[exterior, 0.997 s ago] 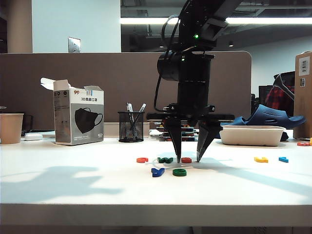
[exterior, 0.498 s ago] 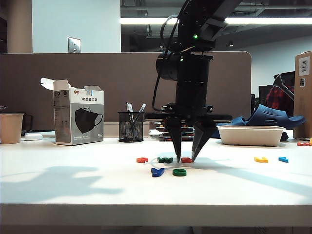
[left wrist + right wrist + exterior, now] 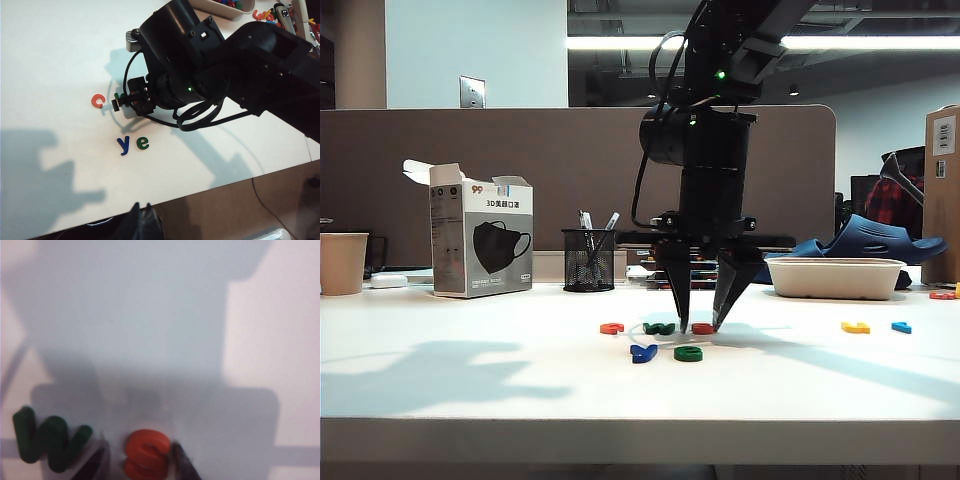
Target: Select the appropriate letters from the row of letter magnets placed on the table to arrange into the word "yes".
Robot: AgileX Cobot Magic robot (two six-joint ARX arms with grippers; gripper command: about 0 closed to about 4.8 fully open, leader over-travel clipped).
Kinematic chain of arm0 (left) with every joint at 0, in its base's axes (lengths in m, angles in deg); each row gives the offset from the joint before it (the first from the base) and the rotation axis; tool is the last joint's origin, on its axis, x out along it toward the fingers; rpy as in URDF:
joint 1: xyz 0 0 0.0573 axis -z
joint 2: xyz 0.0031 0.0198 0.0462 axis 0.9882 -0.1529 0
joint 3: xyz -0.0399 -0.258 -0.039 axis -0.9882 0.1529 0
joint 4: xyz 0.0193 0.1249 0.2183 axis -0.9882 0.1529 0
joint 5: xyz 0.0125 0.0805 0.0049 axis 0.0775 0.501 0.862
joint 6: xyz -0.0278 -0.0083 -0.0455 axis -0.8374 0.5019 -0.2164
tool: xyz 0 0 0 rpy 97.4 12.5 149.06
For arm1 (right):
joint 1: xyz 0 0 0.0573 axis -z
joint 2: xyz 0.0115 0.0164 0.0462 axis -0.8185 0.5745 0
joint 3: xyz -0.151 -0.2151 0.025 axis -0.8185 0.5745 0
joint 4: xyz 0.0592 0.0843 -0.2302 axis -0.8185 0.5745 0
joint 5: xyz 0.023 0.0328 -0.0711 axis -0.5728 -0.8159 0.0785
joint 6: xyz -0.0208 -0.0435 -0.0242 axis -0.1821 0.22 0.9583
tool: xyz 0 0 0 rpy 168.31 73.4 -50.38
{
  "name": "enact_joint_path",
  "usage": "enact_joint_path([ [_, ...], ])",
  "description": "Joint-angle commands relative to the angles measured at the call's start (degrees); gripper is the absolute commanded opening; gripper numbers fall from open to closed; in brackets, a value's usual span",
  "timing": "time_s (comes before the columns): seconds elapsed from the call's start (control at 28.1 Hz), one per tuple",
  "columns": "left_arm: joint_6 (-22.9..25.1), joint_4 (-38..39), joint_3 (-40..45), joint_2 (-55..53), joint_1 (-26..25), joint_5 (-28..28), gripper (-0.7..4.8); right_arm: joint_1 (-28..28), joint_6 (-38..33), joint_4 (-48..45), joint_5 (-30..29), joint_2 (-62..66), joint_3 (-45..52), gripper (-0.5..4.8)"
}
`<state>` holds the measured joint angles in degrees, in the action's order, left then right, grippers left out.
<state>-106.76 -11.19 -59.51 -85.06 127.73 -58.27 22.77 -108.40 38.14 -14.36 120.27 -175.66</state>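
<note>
Narrowing since earlier: right gripper [image 3: 699, 326] fingers now straddling orange-red s [image 3: 145, 453]; left gripper state unseen.

Blue y [image 3: 123, 145] and green e [image 3: 143, 143] side by side, orange-red s [image 3: 145, 454] apart

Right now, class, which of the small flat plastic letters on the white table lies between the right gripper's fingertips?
The orange-red letter s, straddled by the right gripper. The dark green w lies just outside one fingertip; the other letters lie farther away.

Glossy plastic orange-red s [image 3: 146, 455] & dark green w [image 3: 50, 442]; smooth matt white table [image 3: 470, 380]; black matt plastic right gripper [image 3: 700, 325].
</note>
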Motion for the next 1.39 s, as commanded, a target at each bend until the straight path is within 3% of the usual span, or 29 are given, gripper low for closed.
enact_joint_path([
  [0.04, -0.15, -0.37, -0.22, 0.15, -0.04, -0.02, -0.05, -0.2, -0.31, 2.25, -1.99, 1.51, 0.85, 1.65],
  [0.5, -0.15, -0.37, -0.22, 0.15, -0.04, -0.02, -0.05, -0.2, -0.31, 2.54, -2.01, 1.51, 0.85, 1.35],
  [0.61, -0.15, -0.37, -0.22, 0.15, -0.04, -0.02, -0.05, -0.2, -0.31, 2.54, -2.01, 1.51, 0.85, 1.0],
  [0.82, -0.15, -0.37, -0.22, 0.15, -0.04, -0.02, -0.05, -0.2, -0.31, 2.49, -1.99, 1.51, 0.85, 0.84],
  [1.39, -0.15, -0.37, -0.22, 0.15, -0.04, -0.02, -0.05, -0.15, -0.24, 2.75, -1.75, 1.29, 0.61, 0.85],
])
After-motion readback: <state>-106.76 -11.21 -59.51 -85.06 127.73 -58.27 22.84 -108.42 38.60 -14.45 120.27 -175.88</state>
